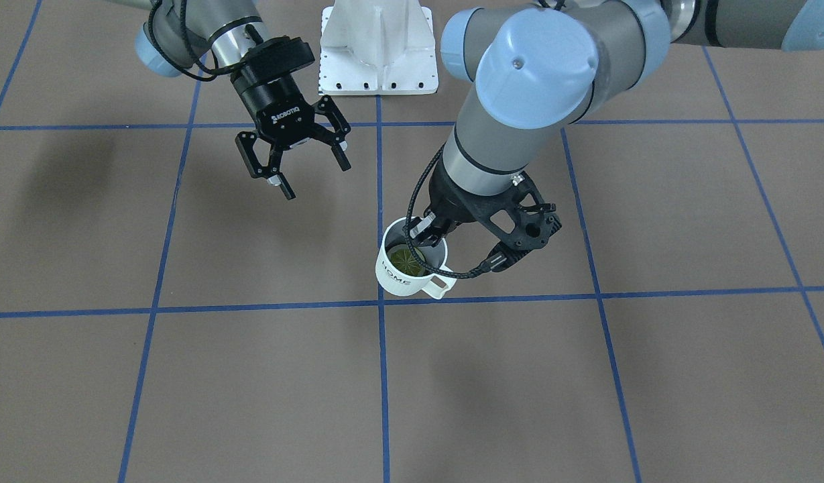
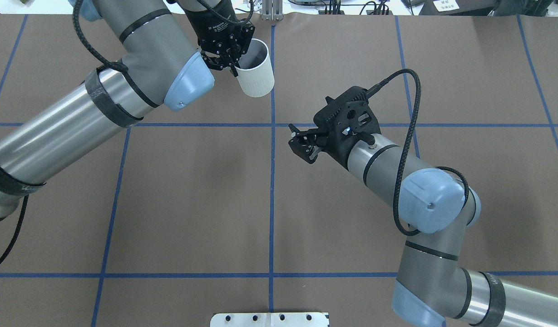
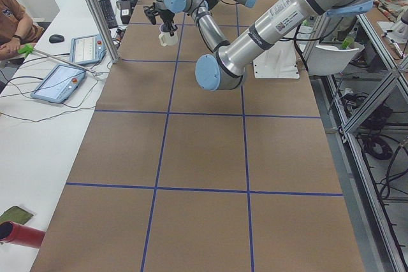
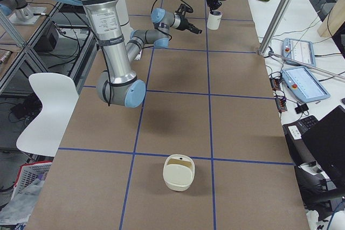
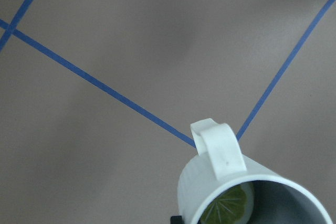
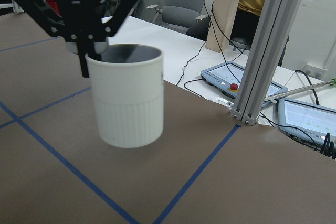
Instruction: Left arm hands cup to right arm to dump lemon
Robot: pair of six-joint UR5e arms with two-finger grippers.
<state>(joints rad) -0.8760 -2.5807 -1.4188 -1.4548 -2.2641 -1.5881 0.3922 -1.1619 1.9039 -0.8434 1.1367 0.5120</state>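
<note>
A white mug (image 1: 399,287) lettered "HOME" is held over the brown, blue-taped table (image 1: 586,376), close to a crossing of tape lines as seen from the operators' side. Its squarish handle (image 1: 438,286) is turned toward that camera, and a small yellow-green lemon (image 1: 407,261) with radiating segment lines is seen lying inside, on the grey bottom. The mug's far rim is clamped between the fingers of the left gripper (image 1: 425,232), beneath the holed black bracket and braided cable carried by the left arm (image 1: 519,100). In the right wrist view the mug is shown hanging slightly tilted and, by its shadow, apparently clear of the tabletop. Farther back and well apart from the mug, the right gripper (image 1: 316,180), marked "ROBOTIQ", is held above the table with its fingers spread wide and nothing between them, faced toward the mug at the end of the right arm (image 1: 210,30). Behind both, at the far edge of the table, a white mounting base (image 1: 378,54) is seen.
</note>
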